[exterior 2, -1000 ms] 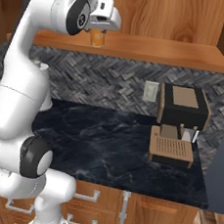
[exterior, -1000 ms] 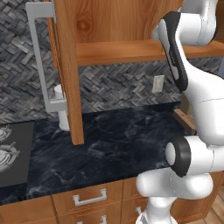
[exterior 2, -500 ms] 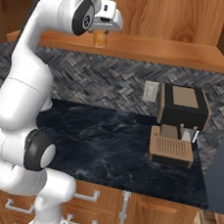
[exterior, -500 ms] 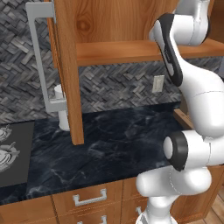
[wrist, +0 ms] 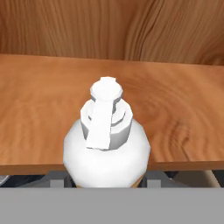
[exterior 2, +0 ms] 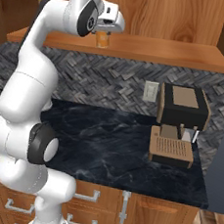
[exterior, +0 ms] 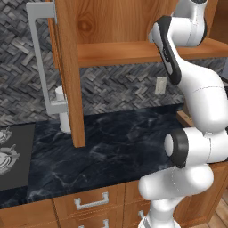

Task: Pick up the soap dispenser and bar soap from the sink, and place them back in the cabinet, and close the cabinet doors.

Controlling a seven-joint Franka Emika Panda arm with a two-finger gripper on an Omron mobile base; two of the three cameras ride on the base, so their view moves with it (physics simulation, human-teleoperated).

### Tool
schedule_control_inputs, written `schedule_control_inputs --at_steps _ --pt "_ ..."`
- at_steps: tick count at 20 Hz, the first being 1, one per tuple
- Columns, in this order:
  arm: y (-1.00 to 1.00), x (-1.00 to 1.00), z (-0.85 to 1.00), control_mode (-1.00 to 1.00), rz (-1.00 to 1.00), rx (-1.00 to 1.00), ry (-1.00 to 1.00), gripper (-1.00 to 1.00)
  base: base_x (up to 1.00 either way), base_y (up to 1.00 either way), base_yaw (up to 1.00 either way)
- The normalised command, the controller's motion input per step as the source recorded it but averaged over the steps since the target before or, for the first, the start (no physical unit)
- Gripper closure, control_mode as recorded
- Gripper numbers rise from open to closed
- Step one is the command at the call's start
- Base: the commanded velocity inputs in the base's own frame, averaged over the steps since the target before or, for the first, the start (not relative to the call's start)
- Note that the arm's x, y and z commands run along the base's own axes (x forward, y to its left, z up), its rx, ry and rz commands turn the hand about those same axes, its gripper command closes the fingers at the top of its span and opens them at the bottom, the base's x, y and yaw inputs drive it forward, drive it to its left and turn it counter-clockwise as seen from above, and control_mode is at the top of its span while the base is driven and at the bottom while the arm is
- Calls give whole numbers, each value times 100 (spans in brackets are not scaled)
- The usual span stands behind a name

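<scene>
Claw [exterior 2: 104, 34] raised to the cabinet [exterior 2: 160, 11], pinching the soap dispenser [exterior 2: 102, 40] at the front edge of the shelf [exterior 2: 141, 49]. In the right base view, amber bottle hanging just under the white hand, its base level with the shelf lip; touching the wood or just above it, cannot tell. In the hand view, white pump top [wrist: 106, 114] seen from above, nozzle pointing toward the camera, shelf boards [wrist: 183, 113] spread beyond it and the cabinet's back panel behind. Cabinet door [exterior: 67, 71] swung open at the left in the left base view, long silver handle [exterior: 42, 58] facing out, white paper-towel roll [exterior: 62, 111] standing on the tabletop [exterior: 111, 151] behind the door's lower edge. Stovetop [exterior: 11, 156] at the far left. On the right of the tabletop in the right base view, a brown-and-black coffee machine [exterior 2: 179, 124] against the herringbone wall [exterior 2: 102, 88], a wall outlet [exterior 2: 150, 91] just left of it.
</scene>
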Motion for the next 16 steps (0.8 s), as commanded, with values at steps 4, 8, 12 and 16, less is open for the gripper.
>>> schedule_control_inputs --at_steps 4,8,12,16 --pt "0 16 -12 -100 0 0 0 100 0 0 0" --pt "0 7 -17 -100 0 0 0 100 0 0 0" --pt "0 7 -21 -100 0 0 0 100 0 0 0" --pt "0 7 -16 -100 0 0 0 100 0 0 0"
